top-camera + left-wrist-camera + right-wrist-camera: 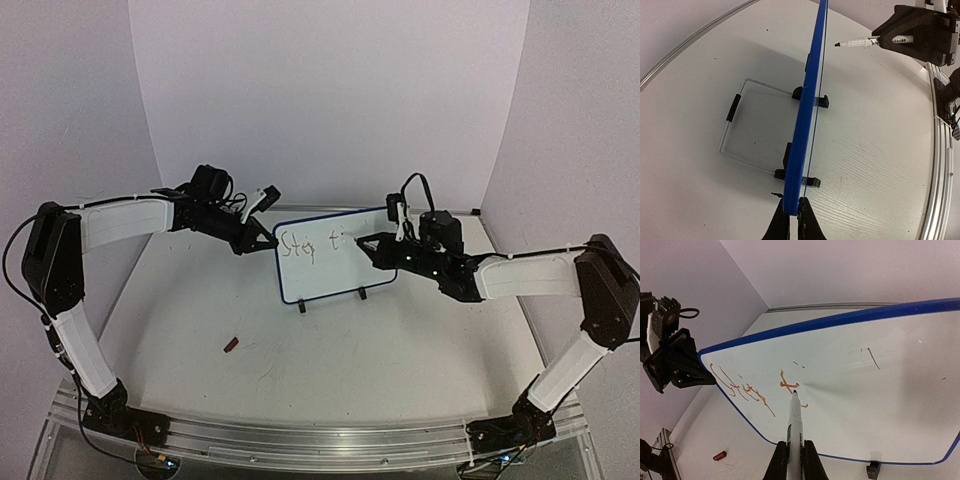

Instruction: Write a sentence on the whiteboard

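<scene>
My top camera sits high behind the near edge of the desk [400, 340] and looks down and forward from far, so it takes in the whole scene. My left wrist camera is low and close. It looks along the blue edge of the whiteboard [807, 100] and across the desk toward the right end effector [885, 41]. My right wrist camera looks along the marker [795, 420] at the whiteboard's front from near, with the left end effector [697, 372] at the left side. All three views share the whiteboard.
</scene>
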`<state>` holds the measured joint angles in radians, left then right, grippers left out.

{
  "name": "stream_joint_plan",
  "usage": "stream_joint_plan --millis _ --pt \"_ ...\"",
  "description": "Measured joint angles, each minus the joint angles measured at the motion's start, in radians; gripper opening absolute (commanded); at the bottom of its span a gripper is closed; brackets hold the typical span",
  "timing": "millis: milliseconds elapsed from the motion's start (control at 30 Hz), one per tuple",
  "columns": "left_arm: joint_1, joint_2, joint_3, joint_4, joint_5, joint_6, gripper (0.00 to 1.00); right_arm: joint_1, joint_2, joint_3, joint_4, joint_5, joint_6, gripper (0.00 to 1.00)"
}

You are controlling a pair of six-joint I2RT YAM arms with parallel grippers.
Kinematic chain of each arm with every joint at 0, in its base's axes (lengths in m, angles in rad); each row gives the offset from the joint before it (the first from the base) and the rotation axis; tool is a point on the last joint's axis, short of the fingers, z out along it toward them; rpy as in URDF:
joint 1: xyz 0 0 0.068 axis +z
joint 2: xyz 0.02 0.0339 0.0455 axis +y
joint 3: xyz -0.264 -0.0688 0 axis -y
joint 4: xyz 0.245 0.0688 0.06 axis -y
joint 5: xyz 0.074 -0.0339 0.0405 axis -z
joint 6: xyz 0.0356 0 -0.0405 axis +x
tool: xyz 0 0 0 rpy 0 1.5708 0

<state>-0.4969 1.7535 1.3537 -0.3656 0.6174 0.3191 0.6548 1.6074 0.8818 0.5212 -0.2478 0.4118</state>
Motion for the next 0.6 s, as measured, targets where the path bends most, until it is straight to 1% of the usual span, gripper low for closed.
stream_joint_plan --millis 267,600 --pt "0.0 0.0 0.0 0.0 0.0 0.0 0.0 0.0 -0.004 -0.001 0.01 0.003 0.001 0.0" --pt "0.0 0.0 0.0 0.0 0.0 0.003 0.0 0.0 0.039 -0.001 0.009 0.024 0.002 0.0"
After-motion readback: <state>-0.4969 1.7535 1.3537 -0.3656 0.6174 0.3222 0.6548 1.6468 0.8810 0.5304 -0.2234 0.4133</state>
